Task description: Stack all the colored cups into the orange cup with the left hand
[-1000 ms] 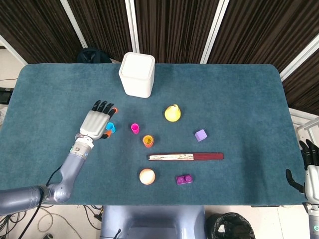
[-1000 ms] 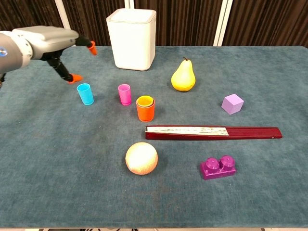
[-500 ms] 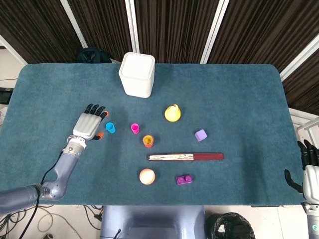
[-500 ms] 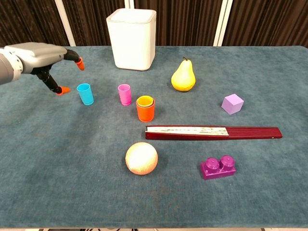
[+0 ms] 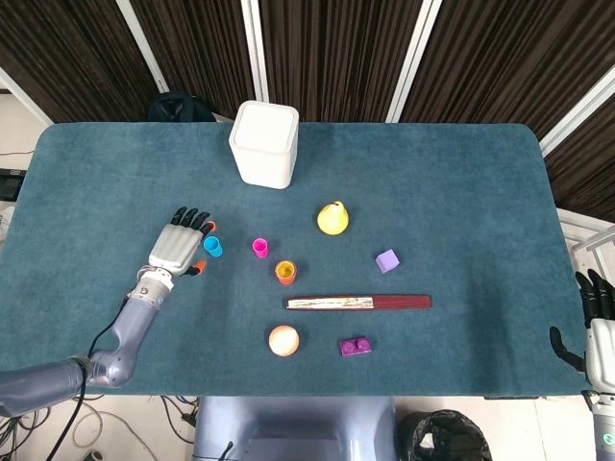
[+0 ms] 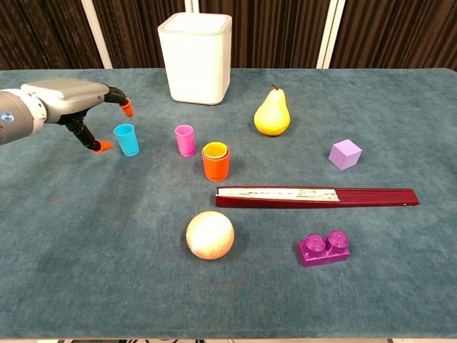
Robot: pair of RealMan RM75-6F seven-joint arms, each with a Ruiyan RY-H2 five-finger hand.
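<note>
On my feed, a white bin [image 6: 195, 57] stands at the far side of the blue-carpeted bench [image 6: 86, 250]. A yellow pear [image 6: 272, 112] sits upright to its right, and a purple cube [image 6: 345, 153] lies further right. A closed dark-red folding fan [image 6: 314, 196] lies crosswise mid-bench. Nearer me I see a peach-coloured ball [image 6: 210, 235] and a purple toy brick [image 6: 324, 249], apart from each other.

right hand [image 5: 601, 327]: we see only part of it, cut off by the head view's right edge; absent from the chest view.
left hand [image 6: 71, 103]: we lose its arm past the chest view's left edge.
yellow cup [image 6: 215, 151]: only its rim shows inside the orange cup [image 6: 216, 166], right of the left hand.
worktop [image 6: 107, 271]: near edge visible.
</note>
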